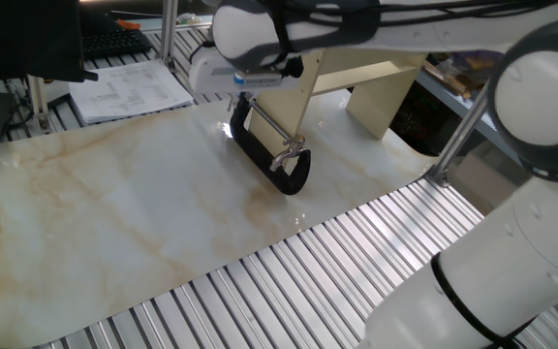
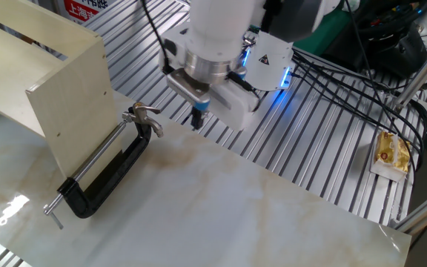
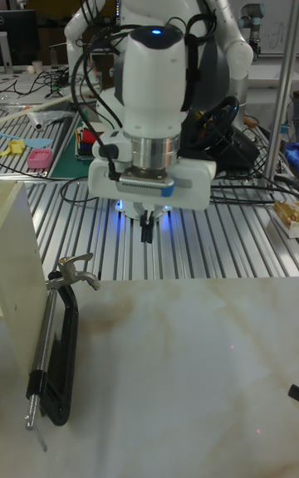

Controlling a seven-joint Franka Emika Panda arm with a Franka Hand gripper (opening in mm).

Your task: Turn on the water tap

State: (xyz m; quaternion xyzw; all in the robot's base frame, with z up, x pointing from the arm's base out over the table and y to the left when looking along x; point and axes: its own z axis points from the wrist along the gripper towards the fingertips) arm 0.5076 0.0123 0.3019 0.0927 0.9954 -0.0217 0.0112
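Observation:
The water tap point(image 2: 113, 182) stands upright on the marble sheet: a glossy black U-shaped body spanned by a thin silver rod, with a small chrome lever point(image 2: 143, 113) at the end nearest my arm. It also shows as the water tap point(image 1: 264, 160) and the water tap point(image 3: 62, 362). My gripper point(image 2: 196, 117) hangs above the slatted table just past the marble's edge, to the right of the lever and apart from it. Its dark fingers point(image 3: 147, 231) are shut with nothing between them. In one fixed view my arm hides the fingertips.
A large beige blocky arch point(image 2: 65, 81) stands right beside the tap's rod. The marble sheet point(image 2: 236, 215) covers the slatted aluminium table. Papers point(image 1: 129, 87) and a keyboard point(image 1: 114, 42) lie at the far side. Cables point(image 2: 347, 67) and a snack packet point(image 2: 391, 152) lie on the slats.

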